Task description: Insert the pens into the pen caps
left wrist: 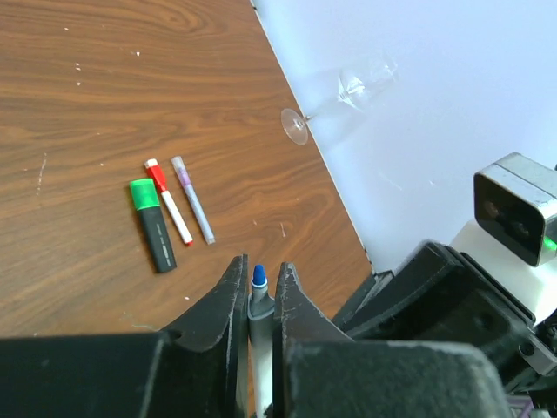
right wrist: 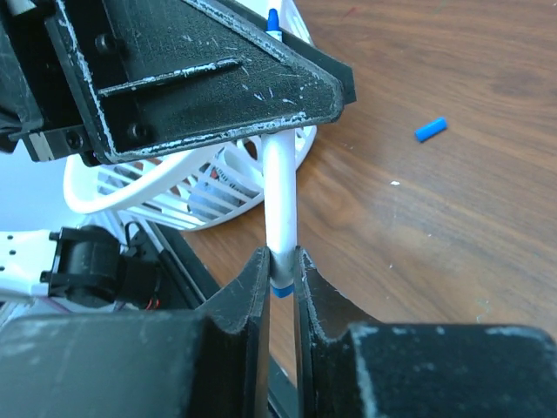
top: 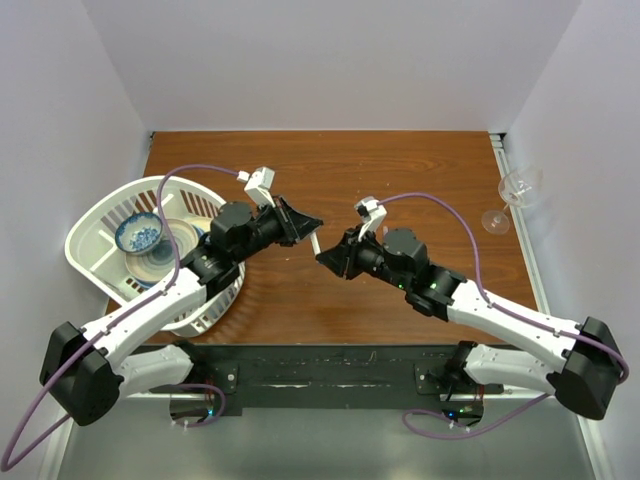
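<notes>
White basket (top: 92, 222) near gripped pen (right wrist: 280, 192).

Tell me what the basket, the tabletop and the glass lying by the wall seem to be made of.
Basket: likely moulded plastic, matt white, judging by its thin slatted walls.
Tabletop: wood or wood-look laminate, brown with visible grain and a mild sheen; which one is unclear.
Glass: clear glass or clear plastic, see-through with bright glints.

White arms (top: 140, 315), black end effectors (top: 316, 223) (top: 322, 257), purple cables (top: 471, 237)
</notes>
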